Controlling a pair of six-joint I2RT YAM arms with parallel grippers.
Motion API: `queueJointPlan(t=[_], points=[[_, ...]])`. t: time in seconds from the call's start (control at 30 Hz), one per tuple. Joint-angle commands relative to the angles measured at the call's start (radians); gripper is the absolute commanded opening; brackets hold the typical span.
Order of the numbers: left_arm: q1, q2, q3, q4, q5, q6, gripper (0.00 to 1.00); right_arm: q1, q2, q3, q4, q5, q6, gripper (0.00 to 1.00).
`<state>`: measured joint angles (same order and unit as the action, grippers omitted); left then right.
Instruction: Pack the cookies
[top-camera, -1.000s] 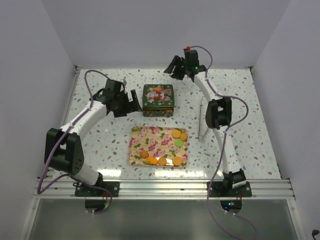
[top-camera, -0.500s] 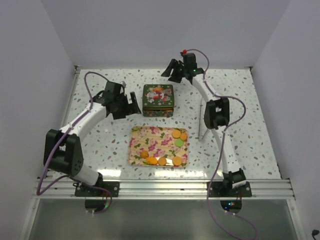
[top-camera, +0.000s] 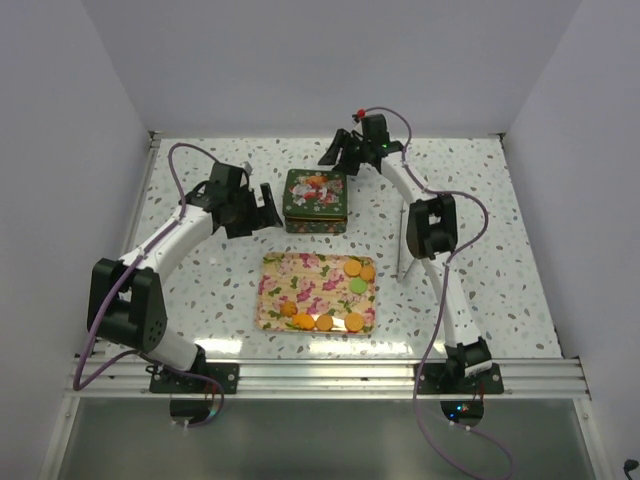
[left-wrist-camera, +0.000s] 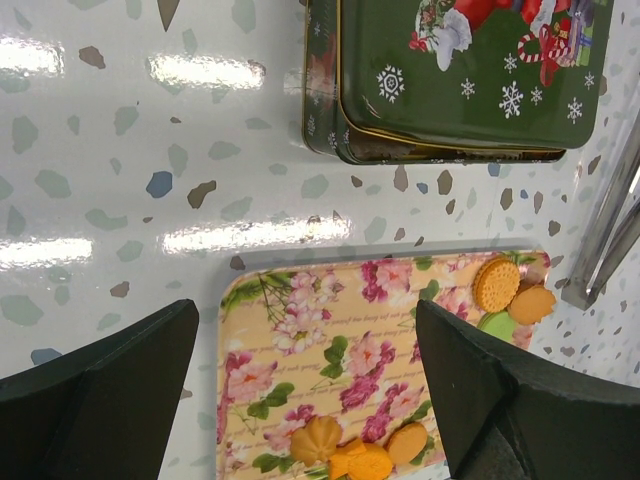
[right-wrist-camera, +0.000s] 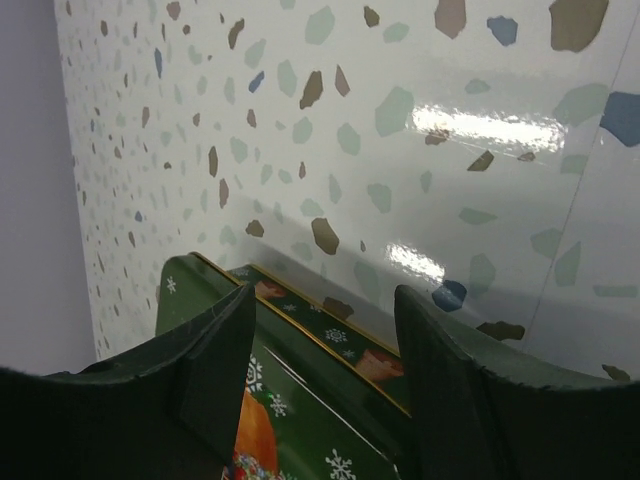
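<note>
Several cookies, orange rounds (top-camera: 353, 267) and one green (top-camera: 357, 286), lie on a floral tray (top-camera: 300, 285); in the left wrist view they show at the tray's right (left-wrist-camera: 496, 284) and bottom (left-wrist-camera: 322, 440). A closed green Christmas tin (top-camera: 316, 198) sits behind the tray and shows in the left wrist view (left-wrist-camera: 470, 75). My left gripper (top-camera: 266, 203) is open and empty, just left of the tin. My right gripper (top-camera: 336, 152) is open and empty, above the tin's far right corner (right-wrist-camera: 300, 400).
A pair of metal tongs lies right of the tray; it shows in the left wrist view (left-wrist-camera: 610, 230). White walls enclose the speckled table (top-camera: 500, 240) on three sides.
My right gripper has moved left and down toward the tin's far edge. The left arm, tin, tray and cookies have stayed nearly still.
</note>
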<state>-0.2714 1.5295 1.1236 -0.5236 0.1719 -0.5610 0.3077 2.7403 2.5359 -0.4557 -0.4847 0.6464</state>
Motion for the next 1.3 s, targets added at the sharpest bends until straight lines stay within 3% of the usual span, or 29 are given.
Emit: queueJointPlan(t=[0.0,0.33,0.53,0.9,1.0,1.1,1.2,1.27], points=[[-0.003,0.004,0.015,0.045,0.011,-0.004,0.96,0.007,-0.082,-0.040,-0.038,-0.052,-0.036,0.61],[-0.006,0.007,0.027,0.050,-0.020,0.003,0.96,0.007,-0.117,-0.083,-0.040,-0.069,-0.053,0.59],[-0.002,0.084,0.120,0.050,-0.063,0.016,0.97,0.008,-0.120,-0.081,-0.032,-0.080,-0.050,0.59],[-0.012,0.221,0.269,0.086,0.003,0.016,0.94,0.010,-0.156,-0.150,-0.023,-0.077,-0.051,0.58],[-0.020,0.242,0.298,0.114,0.043,0.012,0.85,0.011,-0.168,-0.172,-0.020,-0.072,-0.053,0.57],[-0.041,0.258,0.320,0.143,0.077,0.012,0.68,0.013,-0.172,-0.187,-0.018,-0.068,-0.050,0.57],[-0.069,0.279,0.338,0.187,0.144,0.010,0.50,0.013,-0.172,-0.197,-0.015,-0.065,-0.050,0.57],[-0.089,0.290,0.341,0.203,0.165,0.007,0.29,0.014,-0.172,-0.198,-0.015,-0.063,-0.048,0.57]])
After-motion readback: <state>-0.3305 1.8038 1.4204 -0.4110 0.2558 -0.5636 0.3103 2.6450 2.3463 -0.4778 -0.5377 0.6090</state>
